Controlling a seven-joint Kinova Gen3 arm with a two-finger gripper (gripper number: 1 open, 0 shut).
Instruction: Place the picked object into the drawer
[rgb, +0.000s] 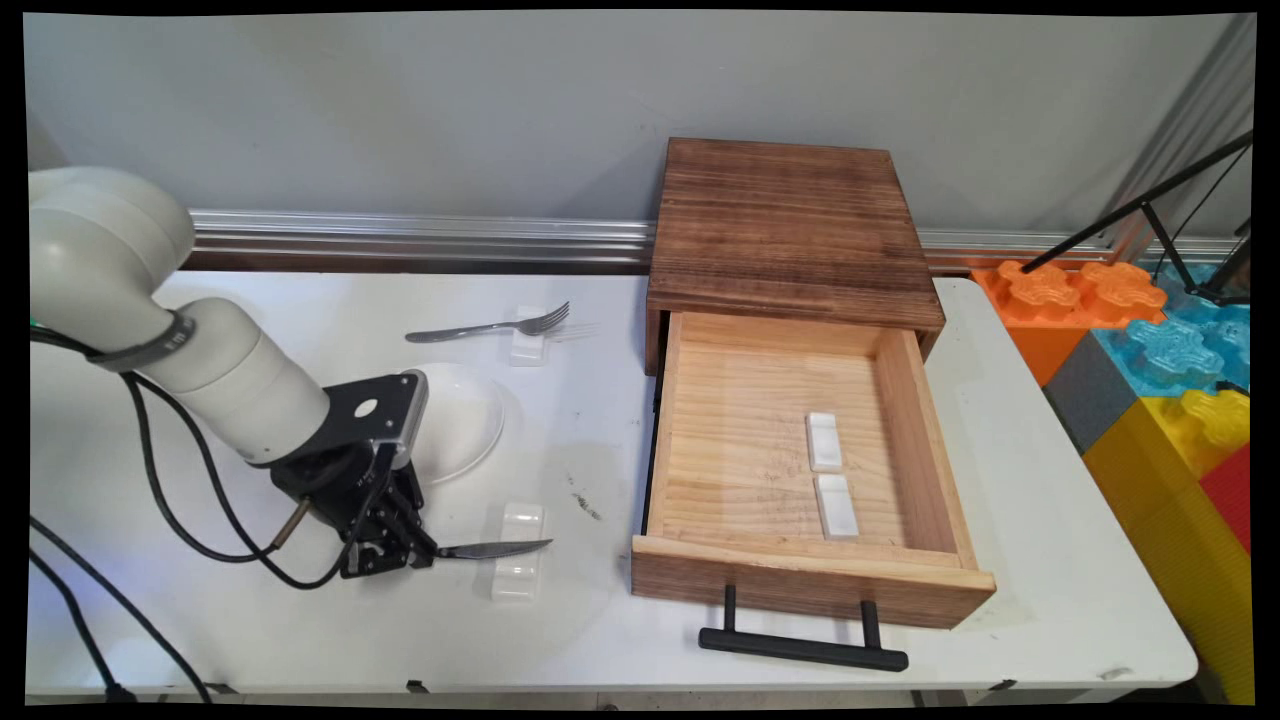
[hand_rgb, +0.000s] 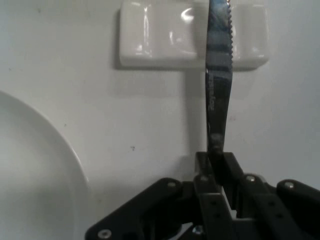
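Claw (rgb: 415, 553): clamped on the handle of a knife (rgb: 495, 548), low over the tabletop (rgb: 600, 640). The serrated blade is laid across a white rest (hand_rgb: 170, 35). A white plate (rgb: 462, 420) is seen just beside; fork (rgb: 490, 325) and open wooden drawer (rgb: 800, 590) stand apart.

Knife (hand_rgb: 219, 90) tip past top edge, plate (hand_rgb: 35, 170) cropped left

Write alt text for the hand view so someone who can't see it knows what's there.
The black gripper is shut on a serrated table knife that points away from the camera, its blade crossing a small white rest on the white table. The curved rim of a white plate fills the lower left.
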